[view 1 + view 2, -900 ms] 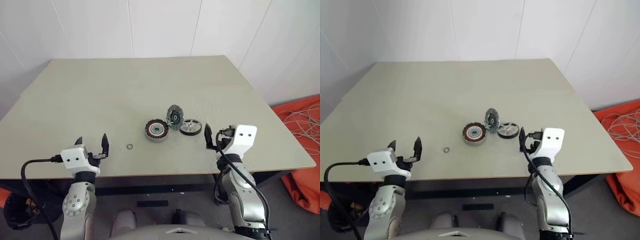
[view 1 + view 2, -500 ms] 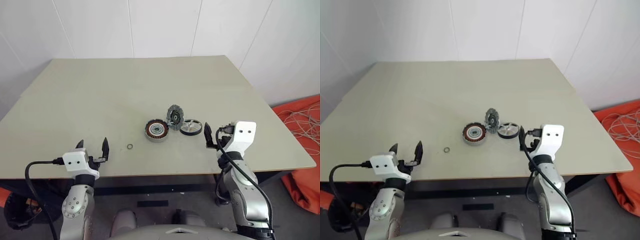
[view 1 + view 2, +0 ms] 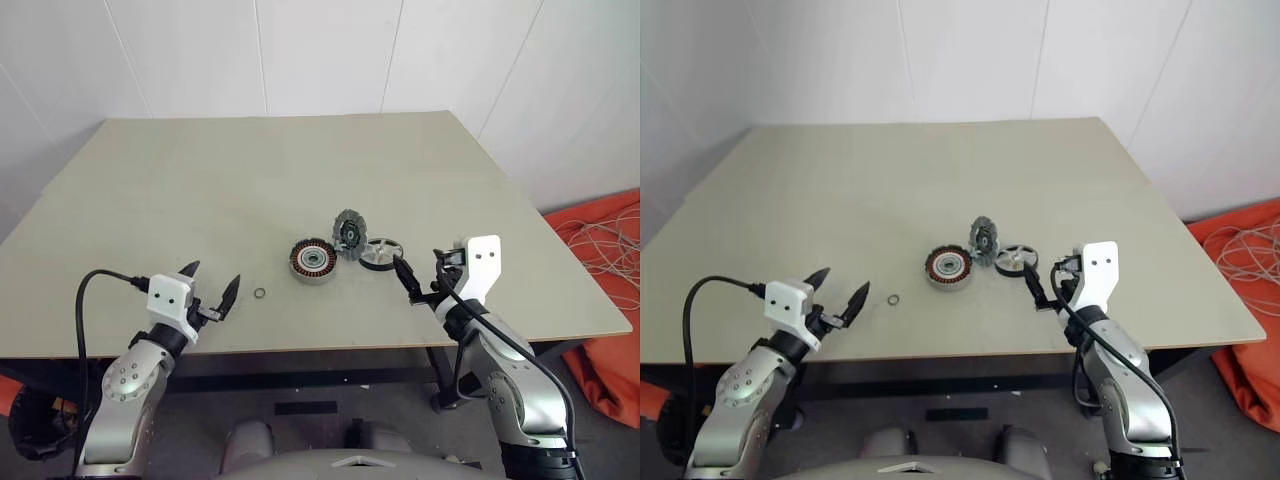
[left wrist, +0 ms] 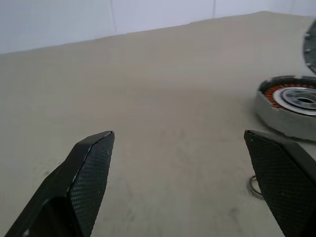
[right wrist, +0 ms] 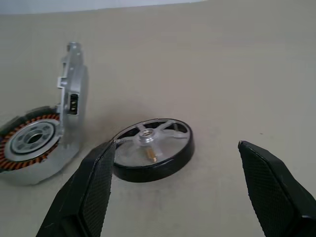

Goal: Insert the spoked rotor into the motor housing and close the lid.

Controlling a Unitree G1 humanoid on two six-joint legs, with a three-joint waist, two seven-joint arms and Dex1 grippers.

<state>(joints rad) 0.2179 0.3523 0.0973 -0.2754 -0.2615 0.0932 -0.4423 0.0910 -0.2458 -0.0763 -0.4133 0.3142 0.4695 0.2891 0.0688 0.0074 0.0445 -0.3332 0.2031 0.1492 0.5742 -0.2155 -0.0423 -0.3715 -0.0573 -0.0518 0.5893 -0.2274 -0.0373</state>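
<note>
Left gripper [image 3: 213,288] hangs over the table's [image 3: 200,180] near left edge, fingers spread wide, holding nothing, with a small ring [image 3: 260,293] lying just right of it. Mid-table: housing [image 3: 313,260] lies flat, lid [image 3: 350,234] stands tilted on edge against its far right side, rotor [image 3: 381,253] lies flat just right of the lid. Right gripper [image 3: 420,279] sits near the rotor's right side, wide open, empty, not touching it.

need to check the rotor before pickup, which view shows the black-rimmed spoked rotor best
The right wrist view: the black-rimmed rotor with silver spokes and hub lies flat and close, rim, spokes and hub pin all plain. Both eye views show it small, right of the upright notched grey lid.
</note>
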